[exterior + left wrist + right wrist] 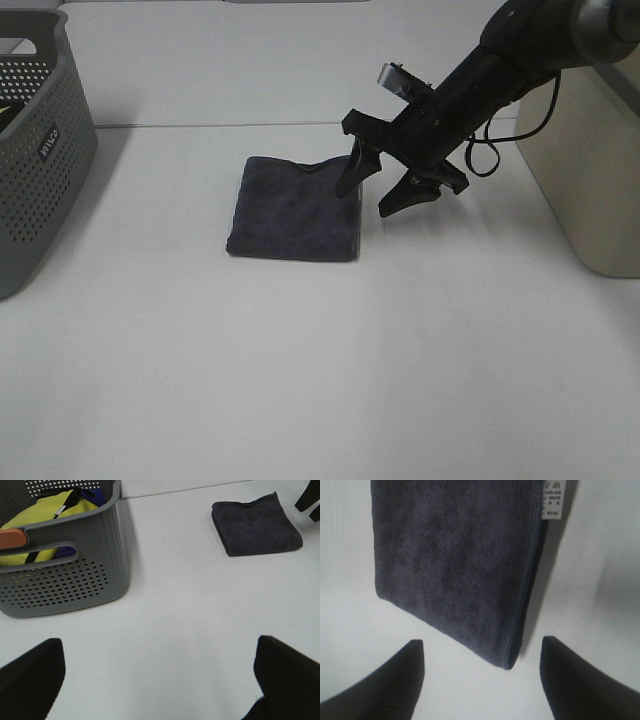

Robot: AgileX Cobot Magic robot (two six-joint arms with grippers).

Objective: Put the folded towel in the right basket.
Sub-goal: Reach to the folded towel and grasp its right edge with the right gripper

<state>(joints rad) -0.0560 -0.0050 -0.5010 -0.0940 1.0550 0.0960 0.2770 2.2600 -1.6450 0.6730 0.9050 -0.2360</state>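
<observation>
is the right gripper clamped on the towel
No, the right gripper is open, its fingers spread on either side of the corner of the towel without touching it.

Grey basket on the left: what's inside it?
A yellow cloth on top in the grey basket, some blue fabric beside it. Anything underneath is hidden by the cloth and the wall.

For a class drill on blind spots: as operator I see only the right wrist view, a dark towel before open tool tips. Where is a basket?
Observer: A beige bin stands to the right of the towel, past the right tool.
Operator: Anything on the other side?
Observer: A grey perforated basket, far left in the exterior high view.
Operator: Is it empty?
Observer: No, the left wrist view shows yellow cloth inside it.
</observation>
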